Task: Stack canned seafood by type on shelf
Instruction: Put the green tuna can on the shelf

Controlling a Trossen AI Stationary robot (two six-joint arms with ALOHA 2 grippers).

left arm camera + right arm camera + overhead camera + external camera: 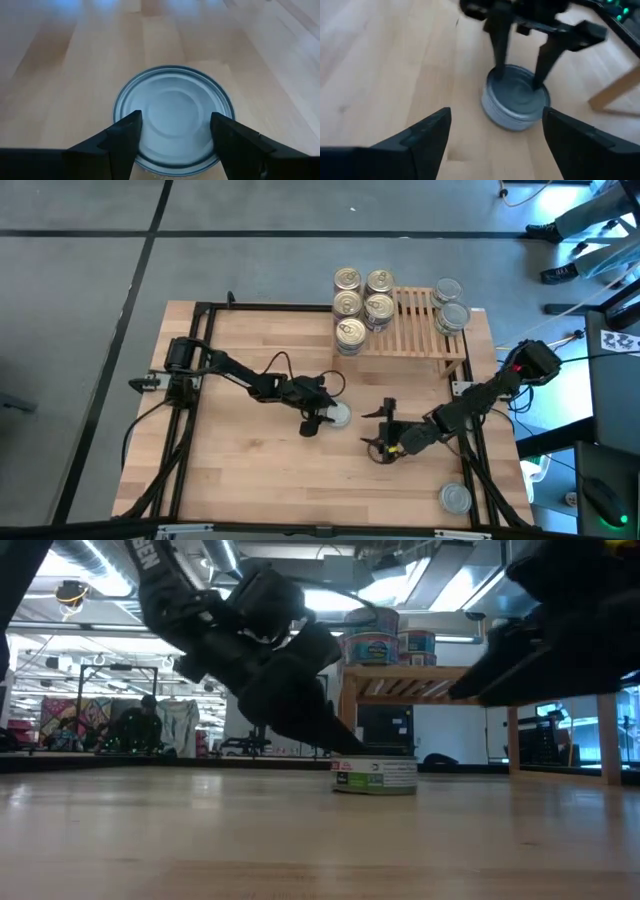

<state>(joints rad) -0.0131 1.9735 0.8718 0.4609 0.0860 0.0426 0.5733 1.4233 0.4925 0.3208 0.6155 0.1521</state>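
near the middle of the bench [250, 430], my left end effector [326, 418] is down over a silver-topped can [340, 416] that sits flat on the wood. its fingers [125, 135] stand wide, one to each side of the lid, and the wrist view shows them above the top, not clamped on the wall, so i hold nothing. my right end effector [378, 442] is moving just beside, also wide and empty, pointing at the same can.

the shelf [415, 330] stands at the far edge of the bench. gold-topped cans [362, 305] are piled at its left end and silver-topped cans [450, 305] at its right end. one more silver can [456, 498] lies alone near the front right corner.

my guess is that the grasp is not yet made. the risks i see:

- if i close while the fingers ride on the lid, they will skid off the rim and push the can away across the smooth wood.
- a shallow pinch on a low, round wall could let the can tilt or drop on the way to the shelf.
- my right arm is close; a lift toward the silver stack passes near it and could clip it.
- a rough set-down on the stack could knock cans off the slats.
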